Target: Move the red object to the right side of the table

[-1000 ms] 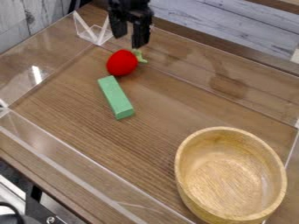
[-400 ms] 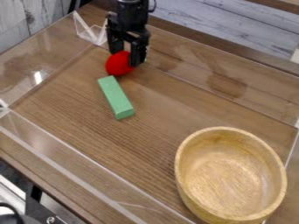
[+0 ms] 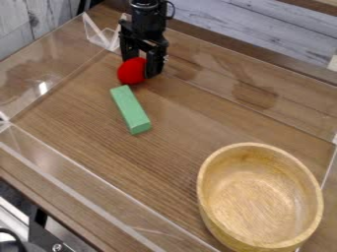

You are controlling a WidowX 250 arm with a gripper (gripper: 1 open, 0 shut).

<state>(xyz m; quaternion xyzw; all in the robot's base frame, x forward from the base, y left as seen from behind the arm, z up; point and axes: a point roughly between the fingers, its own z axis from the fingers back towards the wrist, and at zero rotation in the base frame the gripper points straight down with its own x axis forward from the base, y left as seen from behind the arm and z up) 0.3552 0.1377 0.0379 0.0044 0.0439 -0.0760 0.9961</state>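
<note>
Camera view, from one long side of the table (image 3: 198, 128), looking down at an angle. Brown wood-grain top w/ low clear acrylic walls round the edges.

Count on the table: 1 red object, 1 green block, 1 wooden bowl. 1 arm, 1 gripper.

Red object (image 3: 129, 71): small, rounded, bright red. Sits near the far-left corner, a little in from the far edge. Part of it hidden behind the gripper, so leafy top not made out.

Gripper (image 3: 142, 67): black, pointing straight down, low over the red object. Jaws wide apart, one finger each side of the toy, right finger (image 3: 156, 63) showing in front of it. Can't tell if either finger touches the toy; looks like straddling, not squeezing. Fingertips close to the tabletop; can't tell if they touch it.

Green block (image 3: 129, 108): 1 long rectangular bar, lying flat, angled, its far end toward the red object, its near end toward the table's middle. Near the toy but apart from it. Left half of the table.

Wooden bowl (image 3: 261, 196): 1 round, light wood, upright, nothing inside. Near-right corner, close to the right wall and near edge. Well apart from block and toy.

Red object thus on the left side, bowl on the right side.
</note>
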